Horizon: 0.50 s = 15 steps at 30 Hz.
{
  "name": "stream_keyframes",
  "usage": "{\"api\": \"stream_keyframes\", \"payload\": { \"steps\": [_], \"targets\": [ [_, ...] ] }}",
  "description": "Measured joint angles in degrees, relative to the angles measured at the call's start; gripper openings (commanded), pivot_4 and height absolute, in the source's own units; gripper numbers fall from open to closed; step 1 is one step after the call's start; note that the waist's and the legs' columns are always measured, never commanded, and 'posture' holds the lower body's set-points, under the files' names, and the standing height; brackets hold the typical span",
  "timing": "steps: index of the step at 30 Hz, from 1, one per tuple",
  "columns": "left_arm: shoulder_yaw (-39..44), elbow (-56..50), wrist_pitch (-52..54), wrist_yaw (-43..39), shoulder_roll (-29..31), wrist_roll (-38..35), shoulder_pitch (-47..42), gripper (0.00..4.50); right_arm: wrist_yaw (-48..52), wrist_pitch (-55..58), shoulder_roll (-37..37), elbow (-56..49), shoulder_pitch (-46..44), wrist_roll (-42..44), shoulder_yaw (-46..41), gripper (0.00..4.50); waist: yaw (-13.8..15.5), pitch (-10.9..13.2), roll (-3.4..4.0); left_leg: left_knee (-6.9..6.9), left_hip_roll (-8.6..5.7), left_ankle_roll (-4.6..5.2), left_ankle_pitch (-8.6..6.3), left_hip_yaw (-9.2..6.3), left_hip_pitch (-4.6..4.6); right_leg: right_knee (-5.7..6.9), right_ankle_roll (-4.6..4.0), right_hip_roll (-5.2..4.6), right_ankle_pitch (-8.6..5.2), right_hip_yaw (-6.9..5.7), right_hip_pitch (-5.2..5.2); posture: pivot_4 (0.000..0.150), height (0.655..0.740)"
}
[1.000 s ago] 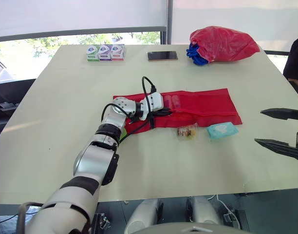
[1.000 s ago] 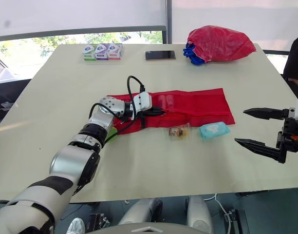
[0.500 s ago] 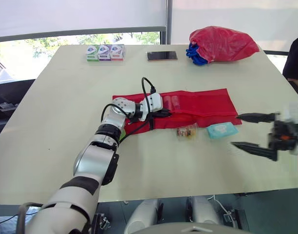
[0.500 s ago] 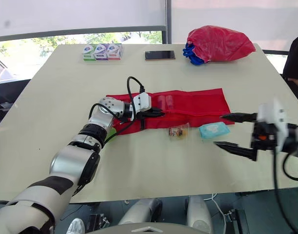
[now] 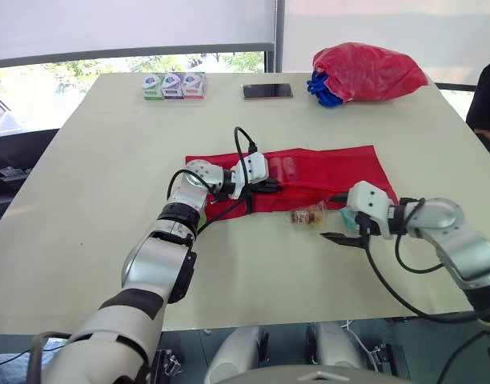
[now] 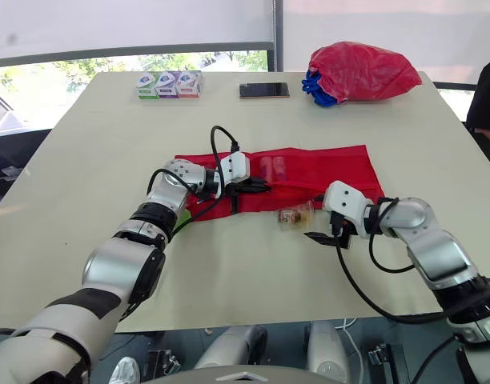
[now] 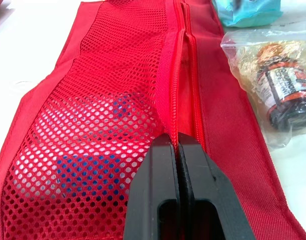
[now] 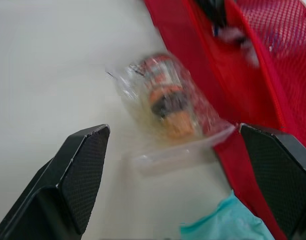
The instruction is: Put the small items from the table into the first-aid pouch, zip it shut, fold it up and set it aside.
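First-aid pouch (image 5: pixel 325 172), red mesh: laid flat on the table (image 5: pixel 109 160), unzipped, its opening edge pinched by the closed left gripper (image 7: pixel 178 142). Bagged bottle (image 5: pixel 307 216), possibly medicine: placed just beside the pouch, faced by the wide-spread right gripper (image 5: pixel 331 216). Loading was judged in hand; a closing grasp on the bag was called for next.

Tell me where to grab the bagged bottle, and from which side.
Grip the bottle across its body, through the bag. It lies flat along the pouch's near edge, end-on to the open right gripper, so come from the robot's right, straddling it.
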Motion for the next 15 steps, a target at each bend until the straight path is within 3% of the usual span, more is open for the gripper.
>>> {"api": "stream_keyframes", "payload": {
  "steps": [2,4,8,9,12,15],
  "targets": [
    [0.0,0.0,-0.1,0.1,0.0,0.0,0.0,0.00,-0.7,0.4,1.4,1.8,-1.4,-1.7,1.4,4.42,0.0,0.0,0.00,0.00,0.00,0.00,0.00,0.00,-0.01,-0.01,0.00,0.00,0.00,0.00,0.00,0.150,0.7400],
    [0.0,0.0,-0.1,0.1,0.0,0.0,0.0,0.00,-0.7,0.6,2.4,2.6,-2.0,-2.5,2.0,3.88,0.0,0.0,0.00,0.01,-0.01,0.00,0.00,0.00,-0.01,-0.01,0.00,0.00,0.00,0.00,0.00,0.150,0.7400],
    [0.0,0.0,-0.6,0.6,0.0,0.0,0.0,0.00,-0.4,1.5,3.2,2.5,-2.0,-3.0,3.3,2.33,0.0,0.0,0.00,0.00,0.00,0.00,0.00,-0.01,-0.01,0.00,0.00,0.01,0.00,0.00,0.00,0.150,0.7400],
    [0.0,0.0,-1.1,0.8,0.0,0.0,0.0,0.00,-0.3,1.7,3.2,1.8,-1.6,-3.0,3.4,1.63,0.0,0.0,0.00,0.00,0.00,0.00,0.00,-0.02,-0.01,0.00,0.00,0.01,0.00,-0.01,0.00,0.150,0.7400],
    [0.0,0.0,-1.5,1.4,0.0,0.0,-0.1,0.00,-0.4,3.3,3.2,0.0,-0.2,-2.9,3.4,0.48,0.0,0.0,0.00,0.00,-0.01,0.00,0.00,-0.03,-0.01,-0.01,0.00,0.00,0.00,-0.01,0.00,0.150,0.7400],
    [0.0,0.0,-1.8,1.4,0.0,0.0,-0.2,0.00,-0.6,4.6,3.2,-1.1,0.4,-2.9,3.4,0.46,0.0,0.0,0.01,0.00,-0.01,0.00,0.00,-0.02,-0.01,0.00,0.00,0.01,0.00,0.00,0.00,0.150,0.7400]
  ]
}}
